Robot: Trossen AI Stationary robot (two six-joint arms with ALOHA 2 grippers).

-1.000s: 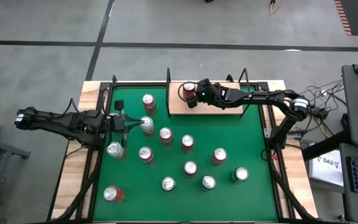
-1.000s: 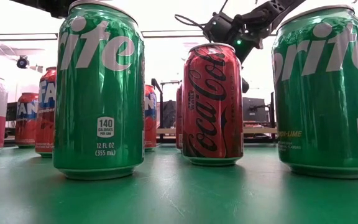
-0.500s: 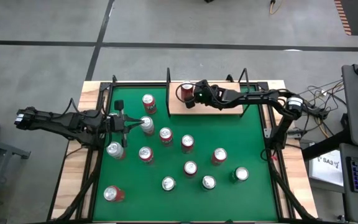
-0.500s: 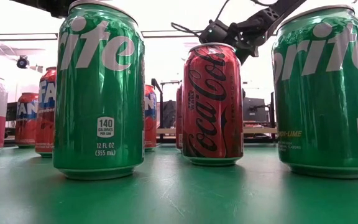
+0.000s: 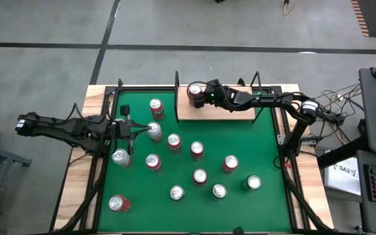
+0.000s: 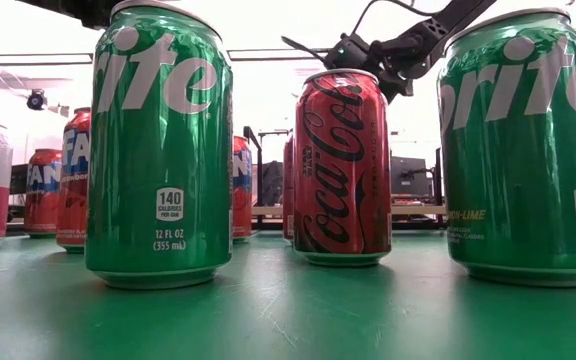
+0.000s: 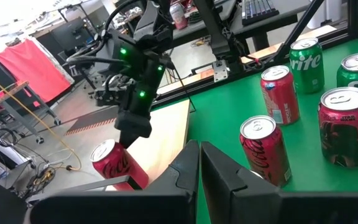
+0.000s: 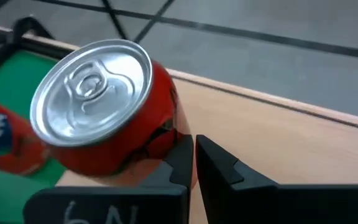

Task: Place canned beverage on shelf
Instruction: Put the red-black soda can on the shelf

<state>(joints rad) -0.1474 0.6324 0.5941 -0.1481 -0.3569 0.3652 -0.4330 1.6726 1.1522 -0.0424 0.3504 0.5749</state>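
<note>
Comparing with the earlier high view: we find the right gripper [image 5: 200, 96] and its arm shifted further toward the shelf's left end; the red can [image 5: 194, 91] has gone with it.
Right gripper: we see its fingers [image 8: 185, 163] shut together, tips against the can's side, over the shelf [image 5: 237, 111]. In the left wrist view that gripper [image 7: 131, 134] stands above the can [image 7: 118, 163].
Task's can: we place it on the shelf's left end; in the right wrist view the red can [image 8: 107, 106] looks tilted, silver top in sight, on the wood of the shelf [image 8: 278, 143].
Left gripper: we log the left gripper [image 5: 142, 131] as unmoved, fingers closed on nothing, tips at a silver-topped can [image 5: 154, 130] in front of the shelf.
Surroundings: other cans stand scattered on the green felt [image 5: 266, 156] before the shelf.
Obstruction: in the low view a green can [image 6: 160, 145], a Coca-Cola can [image 6: 342, 168] and a second green can [image 6: 524, 148] block most of the shelf from us.
</note>
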